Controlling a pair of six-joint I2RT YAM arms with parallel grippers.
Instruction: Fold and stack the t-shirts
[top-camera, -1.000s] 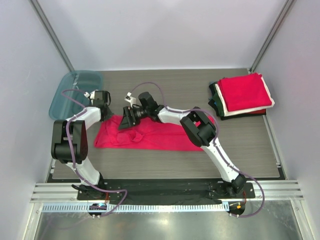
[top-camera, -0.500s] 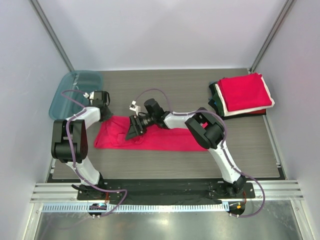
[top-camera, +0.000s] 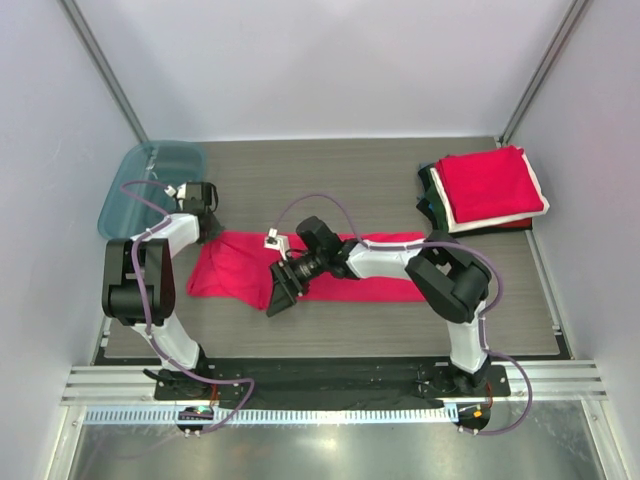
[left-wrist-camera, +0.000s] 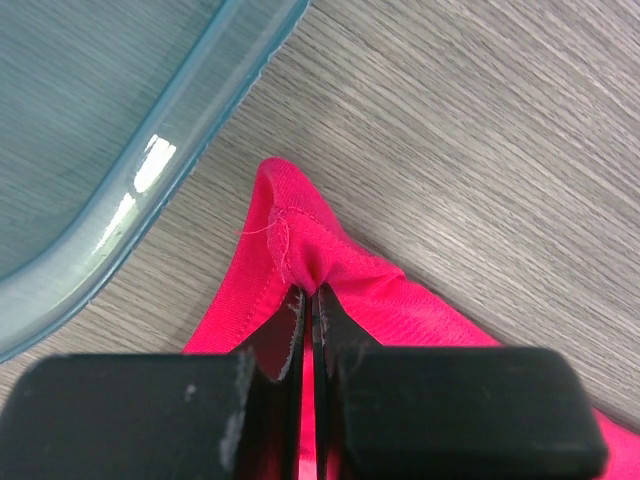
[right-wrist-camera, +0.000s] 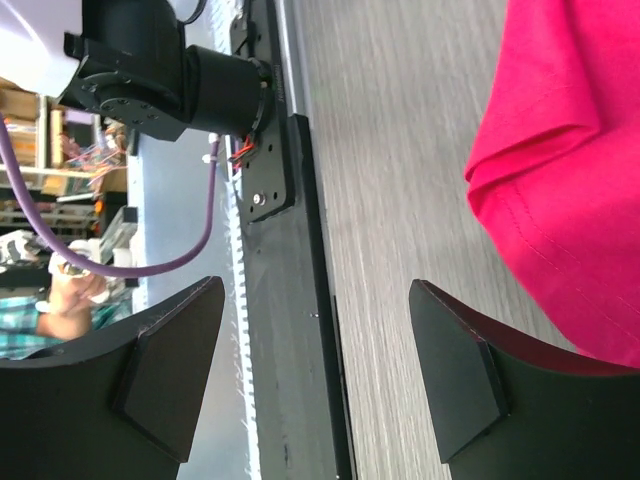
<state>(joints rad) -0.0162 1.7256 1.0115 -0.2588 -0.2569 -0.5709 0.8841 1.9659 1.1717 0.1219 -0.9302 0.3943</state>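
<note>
A crimson-red t-shirt (top-camera: 345, 270) lies spread lengthwise across the middle of the table. My left gripper (top-camera: 206, 232) is at its far left corner, and the left wrist view shows the jaws shut on a pinched fold of the red fabric (left-wrist-camera: 300, 250). My right gripper (top-camera: 279, 296) is open and empty, low over the shirt's near edge. In the right wrist view the shirt's hem (right-wrist-camera: 560, 190) lies to the right of the fingers (right-wrist-camera: 455, 375). Folded t-shirts, red on top of white and dark ones, form a stack (top-camera: 488, 185) at the back right.
A translucent teal tray (top-camera: 150, 180) stands at the back left, right beside my left gripper; its rim also shows in the left wrist view (left-wrist-camera: 190, 110). The black base rail (right-wrist-camera: 290, 260) and the left arm's base (right-wrist-camera: 165, 70) lie just beyond my right gripper.
My right gripper has moved from the shirt's far edge across it toward the near edge. The shirt now lies flatter and shows more of its right end. The left gripper has not moved.
</note>
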